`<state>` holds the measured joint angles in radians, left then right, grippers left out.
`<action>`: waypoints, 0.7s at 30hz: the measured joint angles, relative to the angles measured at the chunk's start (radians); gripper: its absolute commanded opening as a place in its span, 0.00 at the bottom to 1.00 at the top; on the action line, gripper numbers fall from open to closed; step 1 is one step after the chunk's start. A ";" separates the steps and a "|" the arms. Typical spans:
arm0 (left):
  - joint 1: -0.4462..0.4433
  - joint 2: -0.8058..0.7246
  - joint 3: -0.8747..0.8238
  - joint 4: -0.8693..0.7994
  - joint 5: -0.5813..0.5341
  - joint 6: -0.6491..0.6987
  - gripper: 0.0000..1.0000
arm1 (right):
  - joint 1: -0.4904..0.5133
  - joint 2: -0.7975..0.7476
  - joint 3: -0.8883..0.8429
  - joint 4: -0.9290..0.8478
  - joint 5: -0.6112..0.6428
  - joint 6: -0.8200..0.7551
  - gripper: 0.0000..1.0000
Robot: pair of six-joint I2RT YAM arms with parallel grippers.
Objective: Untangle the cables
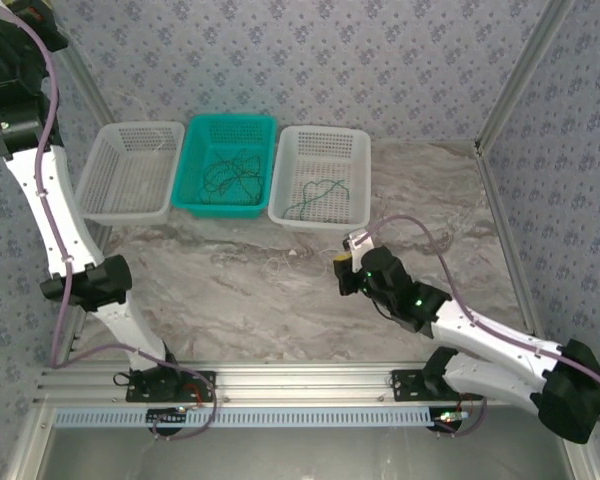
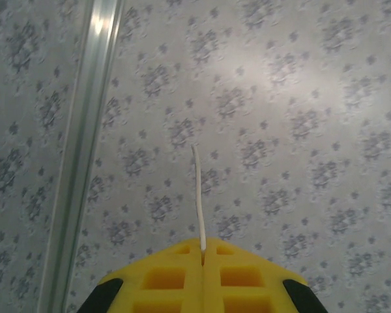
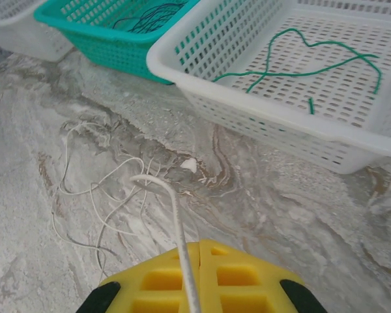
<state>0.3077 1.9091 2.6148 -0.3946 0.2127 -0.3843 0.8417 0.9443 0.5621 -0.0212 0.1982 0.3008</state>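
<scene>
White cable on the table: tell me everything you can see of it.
The white cable is hair-thin, pale and flexible. It lies in loose overlapping loops on the marble table, short of the white basket and apart from it. One strand rises from the loops to the right gripper, whose yellow fingers are shut on it.

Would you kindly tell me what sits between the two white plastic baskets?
A teal plastic basket holding tangled dark thin cables stands there, seen in the top external view.
</scene>
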 measured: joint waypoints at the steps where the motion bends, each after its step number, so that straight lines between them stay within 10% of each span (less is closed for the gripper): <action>1: 0.003 0.010 -0.024 0.010 0.010 -0.013 0.00 | 0.000 -0.011 0.000 -0.013 0.009 0.006 0.04; 7: 0.005 0.119 -0.151 0.002 0.032 -0.056 0.04 | -0.003 -0.033 0.006 -0.071 0.054 0.031 0.04; 14: 0.005 0.213 -0.391 -0.111 -0.039 -0.077 0.63 | -0.005 -0.034 0.021 -0.082 0.077 0.053 0.04; 21: 0.002 0.005 -0.856 0.038 -0.032 -0.185 0.68 | -0.028 -0.005 0.066 -0.085 0.076 0.054 0.00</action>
<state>0.3099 1.9141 1.7592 -0.3569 0.1806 -0.5694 0.8139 0.9398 0.6285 -0.1066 0.2737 0.3550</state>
